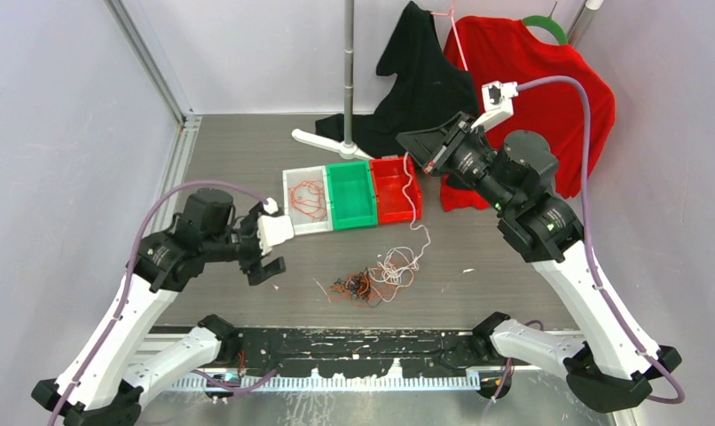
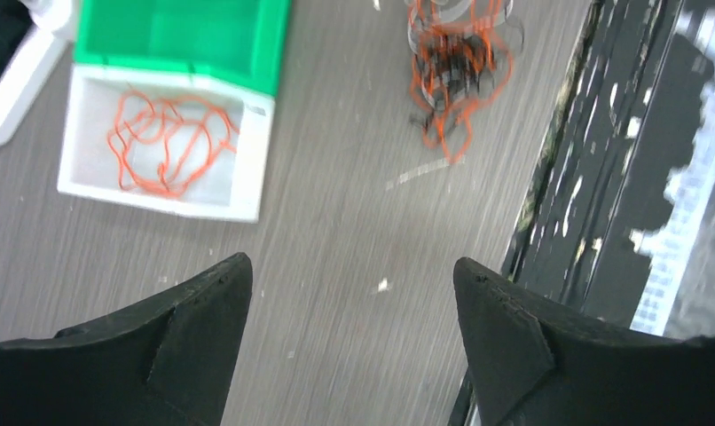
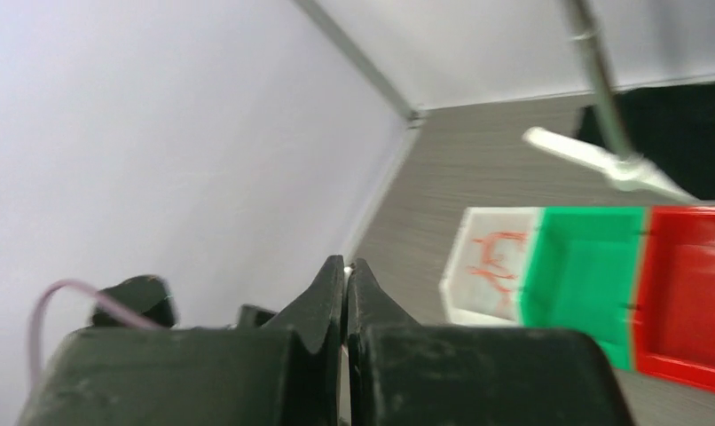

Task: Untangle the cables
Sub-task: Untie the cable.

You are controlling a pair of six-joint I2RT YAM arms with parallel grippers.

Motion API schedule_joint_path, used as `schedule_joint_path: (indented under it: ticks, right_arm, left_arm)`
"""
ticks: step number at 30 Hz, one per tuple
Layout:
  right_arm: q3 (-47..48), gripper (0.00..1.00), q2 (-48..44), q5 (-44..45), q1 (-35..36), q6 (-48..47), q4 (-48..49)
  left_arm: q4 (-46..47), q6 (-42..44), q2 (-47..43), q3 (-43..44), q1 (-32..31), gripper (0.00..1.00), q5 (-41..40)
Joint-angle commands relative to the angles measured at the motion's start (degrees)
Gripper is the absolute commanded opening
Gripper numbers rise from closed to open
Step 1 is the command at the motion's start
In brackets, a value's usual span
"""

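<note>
A tangle of thin orange-red, black and white cables lies on the grey table near its front edge, and it shows at the top of the left wrist view. One white cable rises from the pile, crosses the red bin and ends in my right gripper, which is shut on it and raised above the bins; a white speck shows at its tips. An orange cable lies loose in the white bin. My left gripper hangs open and empty, left of the pile.
A green bin sits between the white and red ones. Behind them are a metal pole on a white foot, a black garment and a red shirt. A black rail runs along the table's front edge.
</note>
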Motion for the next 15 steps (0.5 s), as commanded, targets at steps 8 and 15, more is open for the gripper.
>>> schedule_joint_path:
  ticks: [8,15]
  right_arm:
    - [5.1,0.01,5.8,-14.7,0.2,29.1,37.2]
    - [8.1,0.01,12.1,-14.7,3.2,32.7,43.5]
  left_arm:
    - [41.1,-34.4,5.0,-1.9,-0.3,1.00,17.6]
    - [51.8,-38.6,14.3,-0.2,-9.3,1.00,13.3]
